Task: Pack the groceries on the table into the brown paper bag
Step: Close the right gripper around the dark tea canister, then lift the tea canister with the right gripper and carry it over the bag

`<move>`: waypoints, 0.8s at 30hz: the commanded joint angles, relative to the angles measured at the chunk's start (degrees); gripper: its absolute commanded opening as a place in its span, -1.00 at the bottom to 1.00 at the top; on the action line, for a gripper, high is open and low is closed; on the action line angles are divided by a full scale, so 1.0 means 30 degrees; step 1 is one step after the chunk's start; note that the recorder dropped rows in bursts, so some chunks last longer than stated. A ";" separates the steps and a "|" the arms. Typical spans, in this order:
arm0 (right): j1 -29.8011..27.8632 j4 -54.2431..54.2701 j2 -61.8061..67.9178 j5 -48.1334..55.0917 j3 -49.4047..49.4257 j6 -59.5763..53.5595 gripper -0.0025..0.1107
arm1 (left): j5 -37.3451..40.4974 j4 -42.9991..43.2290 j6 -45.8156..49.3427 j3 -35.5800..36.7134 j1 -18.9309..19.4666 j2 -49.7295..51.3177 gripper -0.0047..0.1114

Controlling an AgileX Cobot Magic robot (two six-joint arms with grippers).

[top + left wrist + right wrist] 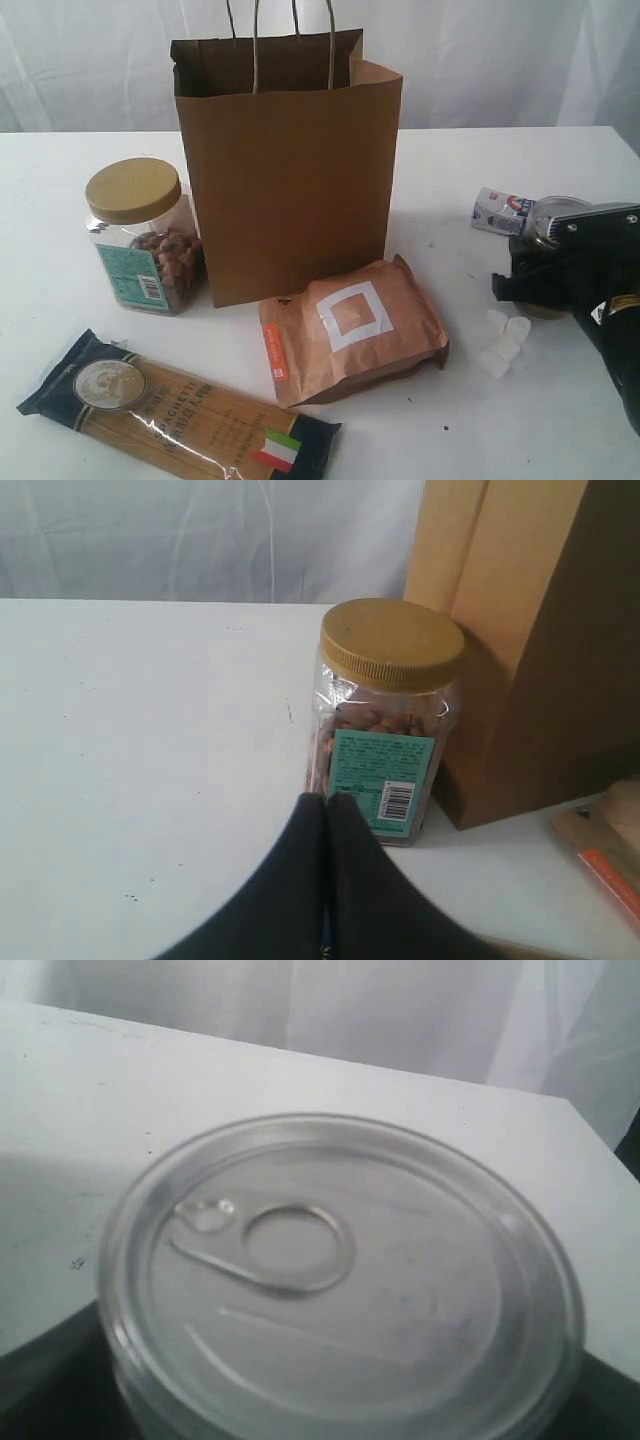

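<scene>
The right pincer sits wide around the dark silver-lidded jar on the tabletop, a little way from the brown paper bag, I think to lift it in, but I cannot tell if it squeezes yet; the left pincer is shut, empty.

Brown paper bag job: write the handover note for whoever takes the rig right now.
Left tool: shut, empty, facing the nut jar.
Right tool: jaws wide around the silver-lidded jar; grip unclear.
On the table around the brown paper bag: spaghetti packet, copper pouch, carton, marshmallows.
Done: nothing visibly packed; bag's inside is hidden.
Left: all of these go in.
</scene>
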 commanded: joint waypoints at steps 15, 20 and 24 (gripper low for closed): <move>-0.0061 -0.0701 -0.0988 -0.1154 0.0023 0.3960 -0.96 | 0.0120 -0.0225 -0.0035 0.0081 -0.0148 -0.0123 -0.92; -0.0061 -0.2097 -0.0988 -0.1154 0.0023 0.5053 -0.96 | 0.0120 -0.0225 -0.0035 0.0081 -0.0148 -0.0123 -0.92; -0.0061 -0.2521 -0.1134 -0.1154 0.0023 0.5643 -0.96 | 0.0120 -0.0225 -0.0035 0.0081 -0.0148 -0.0123 -0.92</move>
